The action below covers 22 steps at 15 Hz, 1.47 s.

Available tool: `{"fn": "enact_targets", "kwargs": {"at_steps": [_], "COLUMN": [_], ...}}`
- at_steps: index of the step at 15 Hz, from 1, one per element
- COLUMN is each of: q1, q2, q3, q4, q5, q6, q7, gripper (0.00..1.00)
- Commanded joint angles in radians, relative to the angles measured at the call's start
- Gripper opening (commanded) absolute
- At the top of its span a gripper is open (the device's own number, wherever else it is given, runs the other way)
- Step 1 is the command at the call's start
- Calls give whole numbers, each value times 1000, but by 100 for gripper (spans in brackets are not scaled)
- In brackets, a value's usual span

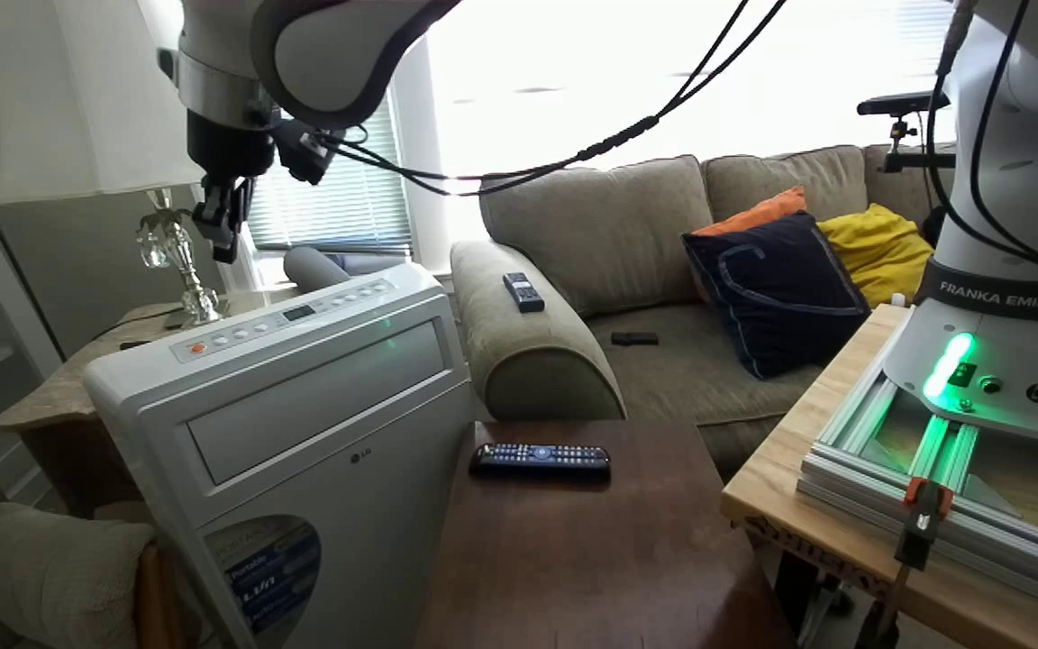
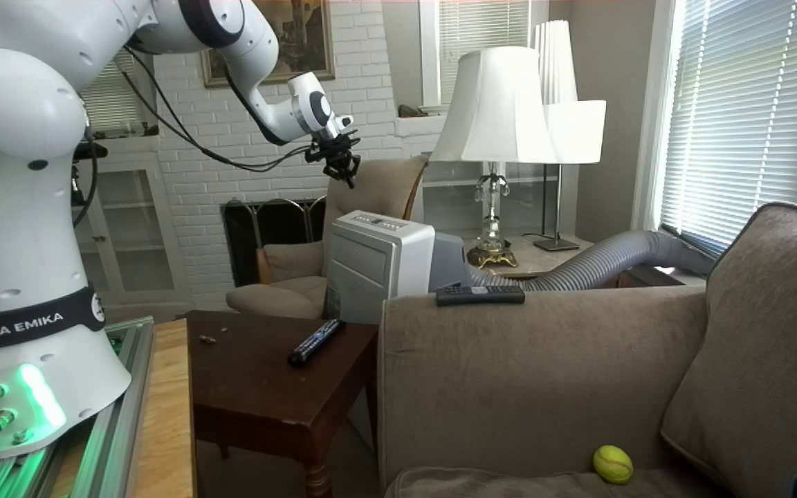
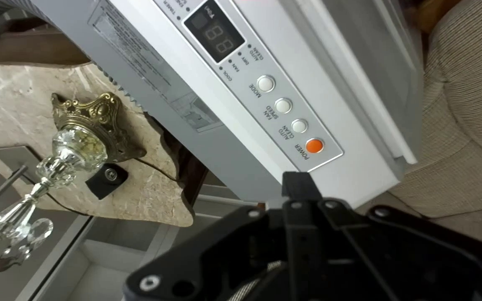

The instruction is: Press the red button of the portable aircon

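supervisor: state the condition of the tool [image 3: 301, 186].

operator: from my remote station, i read the fingertips [image 3: 294, 183] as together in the wrist view. in both exterior views the tool hangs above the portable aircon [image 1: 330, 433], apart from its top.

supervisor: give the location of the portable aircon.

operator: it stands just beside the brown counter [image 1: 591, 559], with the marble-topped counter [image 3: 153, 200] on its rear side; the latter carries a crystal-stemmed lamp [image 2: 495, 131]. a grey hose [image 2: 592, 263] runs behind it toward the window [image 2: 730, 117].

supervisor: identify the control.

operator: the red button [image 3: 314, 145], orange-red on my screen and labelled power, is at one end of the control strip [image 1: 250, 330]. three white buttons [image 3: 283, 105] lie in line between it and the display [image 3: 214, 31]. in the wrist view, the fingertips appear near the red button.

supervisor: list adjacent items.

operator: a black remote [image 1: 540, 460] lies on the brown counter; another remote [image 1: 523, 293] lies on the sofa arm [image 1: 550, 370].
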State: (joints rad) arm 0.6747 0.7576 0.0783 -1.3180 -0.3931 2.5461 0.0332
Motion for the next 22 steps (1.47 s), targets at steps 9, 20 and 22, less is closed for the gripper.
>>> {"fn": "enact_targets", "kwargs": {"at_steps": [9, 20, 22], "q1": [90, 105, 110], "q2": [288, 452, 474], "q3": [-73, -64, -66], "q4": [400, 639, 673], "q5": [13, 44, 49], "q6": [-119, -229, -247], "q7": [10, -23, -25], "gripper": [0, 0, 0]}}
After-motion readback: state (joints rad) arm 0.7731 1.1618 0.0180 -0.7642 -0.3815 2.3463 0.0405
